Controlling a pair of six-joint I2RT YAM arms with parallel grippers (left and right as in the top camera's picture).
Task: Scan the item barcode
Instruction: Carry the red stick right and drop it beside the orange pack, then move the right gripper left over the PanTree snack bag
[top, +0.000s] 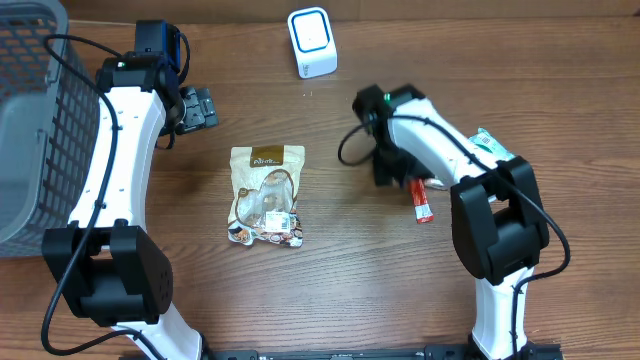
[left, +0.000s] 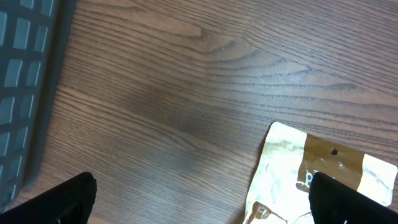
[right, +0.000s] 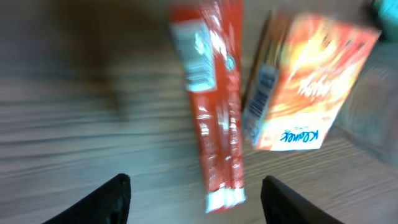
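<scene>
The brown wood-grain surface (top: 330, 300) fills the overhead view and carries everything else. At its left edge stands a tall grey plastic mesh basket (top: 30, 120), and its wall also runs down the left side of my left wrist view (left: 25, 62). My left arm (top: 120, 150), white with black joints, reaches up beside that basket. My left jaws are spread wide, with nothing between them. Their dark fingertips (left: 62, 199) show only in the bottom corners of the wrist view, the left one against bare wood, the right one against a snack pouch. My right arm (top: 440, 150) bends in from the right, its wrist low over the packets there.

A beige and brown foil snack pouch with a clear window (top: 267, 195) lies flat near the middle, well apart from both arms. Its top corner shows in my left wrist view (left: 292, 162). A small white box scanner with a blue-rimmed face (top: 312, 42) stands upright at the far edge.

An orange cardboard box (right: 305, 81) lies just beside a slim red foil stick sachet (top: 422, 200). That sachet (right: 214, 118) rests on the wood, lengthwise between my right fingertips (right: 115, 196), and my right jaws stand parted and clear of it. The right wrist view is blurred, so I cannot read the print. A pale green and white packet (top: 490, 143) peeks out beyond my right arm
</scene>
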